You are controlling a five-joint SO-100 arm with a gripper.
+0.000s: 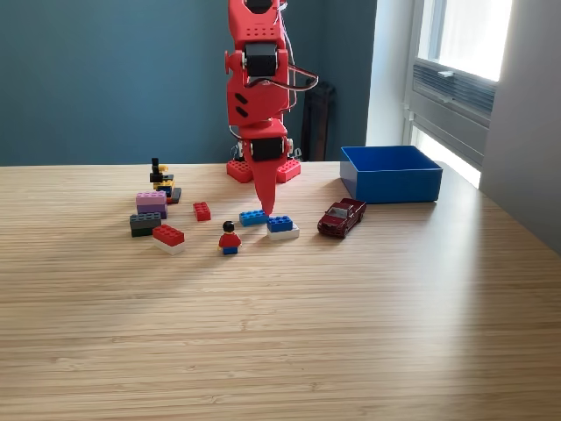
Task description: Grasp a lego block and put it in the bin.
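A red robot arm lowers its gripper [266,209] toward a cluster of toy bricks on a wooden table [351,333], the tip hanging just above and between two blue bricks, one [253,217] at its near left in the exterior view and a blue-on-white brick [281,226] at its near right. From this angle the fingers read as a single tapered point, so how far they are parted cannot be told; nothing appears to be held. The reach looks under way, the grasp not yet made; next the fingers must settle astride one brick and close. The blue bin [390,173] waits empty, well off to the right of the fingers. A toy figure [230,239] stands just in front, a dark red toy car [342,217] lies toward the bin, and more bricks [153,213] are scattered left.
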